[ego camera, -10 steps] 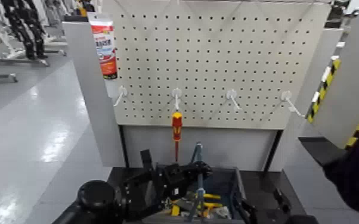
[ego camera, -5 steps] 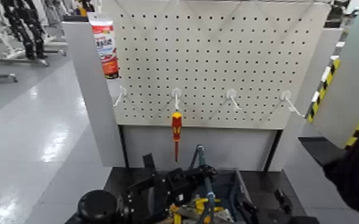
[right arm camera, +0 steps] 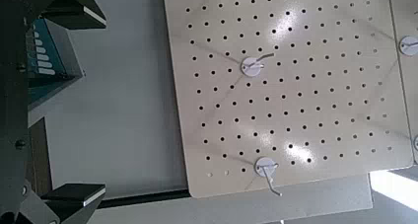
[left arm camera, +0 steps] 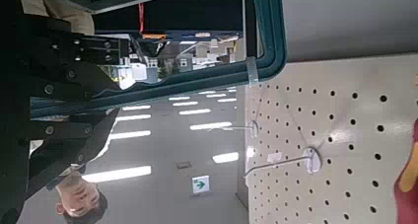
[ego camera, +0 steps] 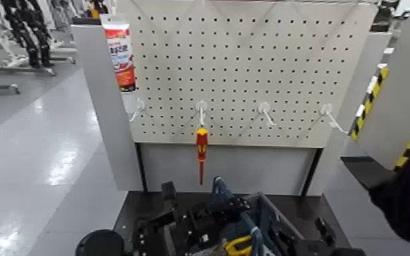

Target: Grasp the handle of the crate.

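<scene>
1. Down at the bottom of the head view, the crate (ego camera: 267, 216) isn't sitting like it was a second ago. Its right side wall now runs at a slant, where before it ran straighter.
2. The handle (ego camera: 219, 188) has shifted too. It stood as a thin upright bar just right of the left gripper (ego camera: 211, 210), and now it leans over, with its top poking up right at the gripper's dark body.
3. Jaw state on the left: closed. The head view shows black hardware bunched around the bar. The left wrist view has a teal bar running between the dark gripper parts, with almost no gap.
4. My read (a guess, not something visible): if the crate turns when the arm moves, the handle is probably caught or held already, so the grasp is likely done or close to it.
5. The right gripper (right arm camera: 74, 104) is parked low on the right, jaws spread wide and holding nothing, facing the white pegboard (ego camera: 248, 68).
6. Risk-wise, a tilted crate could let the yellow tools (ego camera: 236, 245) slide. The red-and-yellow screwdriver (ego camera: 201, 146) hangs on its hook just above, same as before, well out of it.
</scene>
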You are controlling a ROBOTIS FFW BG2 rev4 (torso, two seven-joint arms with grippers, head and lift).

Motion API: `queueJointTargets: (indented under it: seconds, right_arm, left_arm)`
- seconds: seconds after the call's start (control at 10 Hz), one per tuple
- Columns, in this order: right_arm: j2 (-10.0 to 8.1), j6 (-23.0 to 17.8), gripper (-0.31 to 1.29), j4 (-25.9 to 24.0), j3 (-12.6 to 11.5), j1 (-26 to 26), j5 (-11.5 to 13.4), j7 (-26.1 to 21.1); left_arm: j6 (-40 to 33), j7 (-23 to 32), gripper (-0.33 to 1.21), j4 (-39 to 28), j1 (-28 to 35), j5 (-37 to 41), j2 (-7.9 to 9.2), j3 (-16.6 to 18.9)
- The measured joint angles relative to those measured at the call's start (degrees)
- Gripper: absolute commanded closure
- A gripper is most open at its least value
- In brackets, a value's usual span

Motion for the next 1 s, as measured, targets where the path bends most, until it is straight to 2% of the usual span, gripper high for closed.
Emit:
queueJointTargets:
  seconds: [0.6, 1.0]
  right_arm:
    - [0.16, -0.5, 0.13, 0.0, -0.3, 0.2, 0.0, 0.3]
    - [0.33, -0.7, 0.13, -0.1, -0.8, 0.3, -0.1, 1.3]
  left_arm:
    - [2.6, 4.4, 1.15, -9.2, 5.6, 2.5, 3.11, 1.6]
    - [3.4, 4.4, 1.15, -11.5, 7.1, 3.0, 2.84, 2.3]
